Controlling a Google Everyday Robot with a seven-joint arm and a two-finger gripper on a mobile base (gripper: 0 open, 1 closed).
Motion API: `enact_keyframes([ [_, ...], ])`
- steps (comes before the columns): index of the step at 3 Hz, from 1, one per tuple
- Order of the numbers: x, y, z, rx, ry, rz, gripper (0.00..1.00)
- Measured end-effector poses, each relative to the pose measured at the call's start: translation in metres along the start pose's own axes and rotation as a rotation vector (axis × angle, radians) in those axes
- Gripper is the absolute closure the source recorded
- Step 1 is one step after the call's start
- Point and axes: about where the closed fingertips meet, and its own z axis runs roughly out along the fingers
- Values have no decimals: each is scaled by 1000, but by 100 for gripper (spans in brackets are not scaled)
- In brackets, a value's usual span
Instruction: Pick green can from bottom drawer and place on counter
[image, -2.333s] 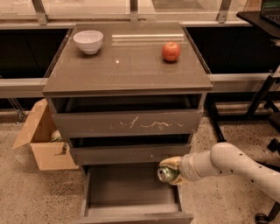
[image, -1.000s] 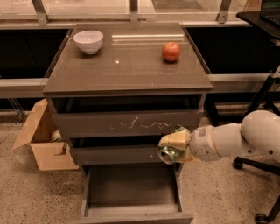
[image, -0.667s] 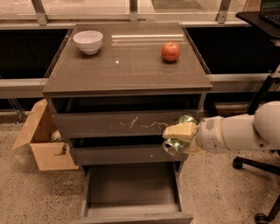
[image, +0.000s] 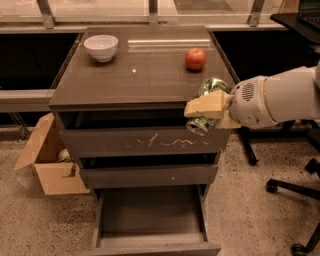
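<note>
Gripper (image: 203, 111) hung at bench (image: 150, 75) front right corner, jaws pinching green can (image: 214, 86), tilted, just off edge. Bottom drawer (image: 150, 215) stood open. Placing well likely meant clearing rim, righting can, landing short of apple (image: 195, 58).

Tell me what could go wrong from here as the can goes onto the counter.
The end effector holds the green can tilted, its lower end a little above the counter top; it may hit the front edge.
Released tilted, it may tip and roll off, perhaps into the open bottom drawer.
The apple sits close behind; a push forward may knock it.
</note>
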Motion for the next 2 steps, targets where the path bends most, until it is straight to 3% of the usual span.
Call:
enact_keyframes([
  [2,7,-2,11,1,-19,-13,100],
])
